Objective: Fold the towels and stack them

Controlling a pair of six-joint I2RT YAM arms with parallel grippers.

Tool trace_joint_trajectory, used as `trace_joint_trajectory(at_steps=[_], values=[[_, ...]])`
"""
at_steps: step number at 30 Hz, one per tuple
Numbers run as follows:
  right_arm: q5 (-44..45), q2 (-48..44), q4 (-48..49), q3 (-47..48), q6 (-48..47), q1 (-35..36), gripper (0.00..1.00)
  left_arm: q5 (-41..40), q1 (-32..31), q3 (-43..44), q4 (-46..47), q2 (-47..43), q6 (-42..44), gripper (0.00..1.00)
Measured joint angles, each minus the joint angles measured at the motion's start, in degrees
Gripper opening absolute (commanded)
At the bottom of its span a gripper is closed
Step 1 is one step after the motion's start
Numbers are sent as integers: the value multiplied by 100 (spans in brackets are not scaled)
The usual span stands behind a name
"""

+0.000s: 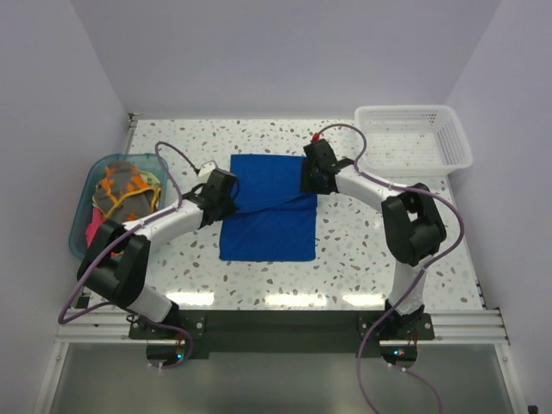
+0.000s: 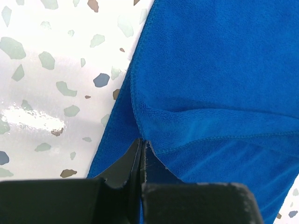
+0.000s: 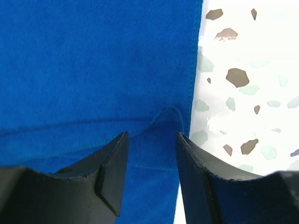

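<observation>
A royal blue towel (image 1: 267, 220) lies spread in the middle of the table, its far part folded over the near part with a crease running across. My left gripper (image 1: 226, 200) is at the towel's left edge. In the left wrist view its jaws (image 2: 141, 142) are pressed together on the hem of the blue towel (image 2: 210, 70). My right gripper (image 1: 312, 185) is at the towel's right edge. There its jaws (image 3: 151, 135) stand apart, straddling a small raised fold of the blue towel (image 3: 93, 60) by its hem. Other towels (image 1: 125, 191), orange, grey and pink, lie heaped in the tub.
A translucent teal tub (image 1: 79, 226) stands at the left edge of the table. A white mesh basket (image 1: 414, 138) stands at the back right corner. The speckled tabletop (image 1: 362, 250) shows around the towel, with white walls on three sides.
</observation>
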Motion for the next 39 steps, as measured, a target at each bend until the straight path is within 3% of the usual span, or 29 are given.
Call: trace_joint_trajectory(at_steps=[9, 17, 30, 39], values=[[369, 540, -273, 459, 378, 2, 49, 26, 0, 0, -7, -59, 188, 0], [516, 828, -509, 713, 518, 2, 42, 24, 0, 0, -17, -315, 310, 0], [575, 1086, -802, 1043, 540, 127, 40, 24, 0, -50, -26, -356, 448, 0], [754, 1137, -1073, 1113, 538, 234, 14, 24, 0, -72, -26, -356, 507, 0]])
